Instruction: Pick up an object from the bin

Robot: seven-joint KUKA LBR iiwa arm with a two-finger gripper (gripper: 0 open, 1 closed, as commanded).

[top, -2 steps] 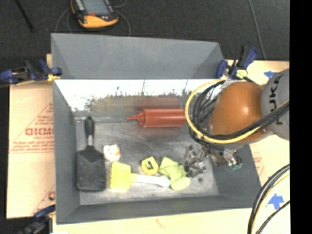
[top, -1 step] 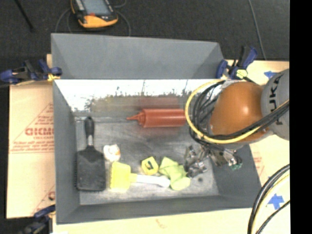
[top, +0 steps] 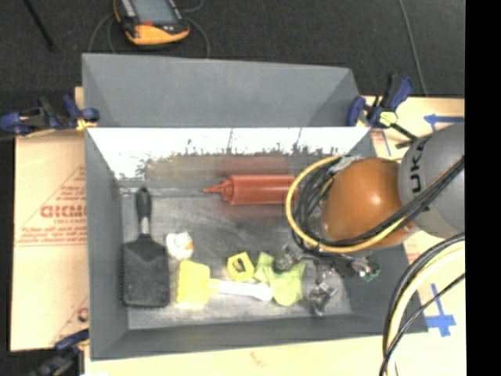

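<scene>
Approach step being judged in hand: the gripper (top: 319, 290), open or closed not being discernible, is being seen below the red bottle (top: 254, 189), just beside a crumpled yellow-green thing (top: 283, 282) lying there, over which centring and closing are being called for next.

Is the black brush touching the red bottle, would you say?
Apart: the camera view shows bare bin floor between the black brush and the red bottle.

Lime-green thing (top: 285, 283): crumpled, soft-looking, low on bin (top: 235, 229) floor by front wall, right of middle. Left edge touches white handle of yellow scraper (top: 205, 284); hand (top: 317, 288) just beside, right.
</scene>
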